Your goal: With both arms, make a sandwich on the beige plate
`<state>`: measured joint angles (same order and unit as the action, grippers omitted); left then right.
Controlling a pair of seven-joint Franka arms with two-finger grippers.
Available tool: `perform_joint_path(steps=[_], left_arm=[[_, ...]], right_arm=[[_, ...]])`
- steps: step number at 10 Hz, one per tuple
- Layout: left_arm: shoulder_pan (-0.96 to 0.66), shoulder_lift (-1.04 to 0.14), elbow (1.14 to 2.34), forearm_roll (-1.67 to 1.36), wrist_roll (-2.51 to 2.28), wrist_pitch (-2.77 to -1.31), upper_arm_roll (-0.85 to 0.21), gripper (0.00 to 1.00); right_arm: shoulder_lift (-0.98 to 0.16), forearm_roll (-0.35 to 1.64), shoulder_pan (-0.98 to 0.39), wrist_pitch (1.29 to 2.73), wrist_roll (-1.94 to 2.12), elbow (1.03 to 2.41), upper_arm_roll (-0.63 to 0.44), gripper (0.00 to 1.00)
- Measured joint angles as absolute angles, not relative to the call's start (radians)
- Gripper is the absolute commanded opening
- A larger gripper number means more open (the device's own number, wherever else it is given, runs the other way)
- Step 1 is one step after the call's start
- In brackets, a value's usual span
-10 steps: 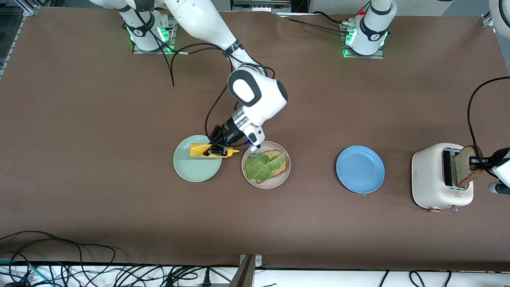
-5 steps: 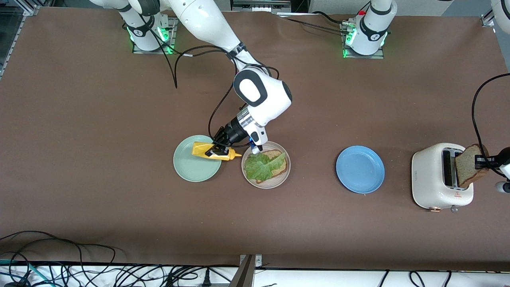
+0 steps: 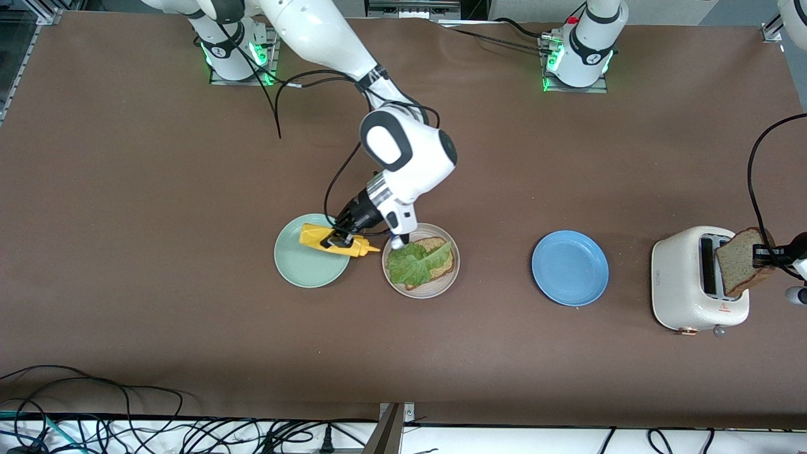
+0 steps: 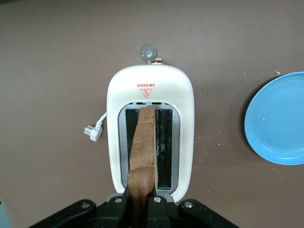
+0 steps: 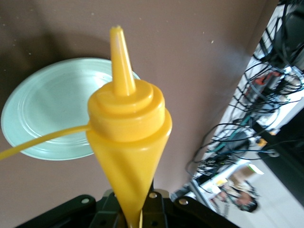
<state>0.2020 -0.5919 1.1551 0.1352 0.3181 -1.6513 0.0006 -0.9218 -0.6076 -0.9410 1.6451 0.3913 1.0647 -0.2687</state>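
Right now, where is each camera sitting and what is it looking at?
Front view: high across the table, facing both arms; shows the right gripper holding the mustard bottle above the green plate, beside the beige plate.
Left wrist view: on the left arm, looking down at the toaster; its fingers pinch the bread slice.
Right wrist view: on the right arm, looking along the mustard bottle; its black gripper base shows.
Shared: the front and left wrist views both show the toaster, bread and blue plate.

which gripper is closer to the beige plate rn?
Right. The right gripper holds the mustard bottle beside the beige plate; the left gripper holds a bread slice above the toaster.
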Motion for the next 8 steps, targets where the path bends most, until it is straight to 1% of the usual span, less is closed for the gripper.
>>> perform_joint_path(steps=[1, 4, 6, 8], left_arm=[[0.197, -0.587, 1.153, 0.135, 0.301, -1.641, 0.0, 0.0], [0.15, -0.555, 1.151, 0.128, 0.174, -1.614, -0.018, 0.0], [0.112, -0.54, 1.154, 0.004, 0.051, -1.6, -0.042, 0.0], [0.104, -0.538, 1.166, -0.143, -0.011, -1.589, -0.042, 0.0]], right_arm=[[-0.888, -0.571, -0.913, 1.69, 0.393, 1.089, -0.27, 0.0], [-0.745, -0.43, -0.809, 1.824, 0.418, 1.227, -0.275, 0.0], [-0.656, -0.336, -0.736, 1.874, 0.478, 1.305, -0.277, 0.0], [-0.565, -0.222, -0.654, 1.94, 0.546, 1.402, -0.28, 0.0]])
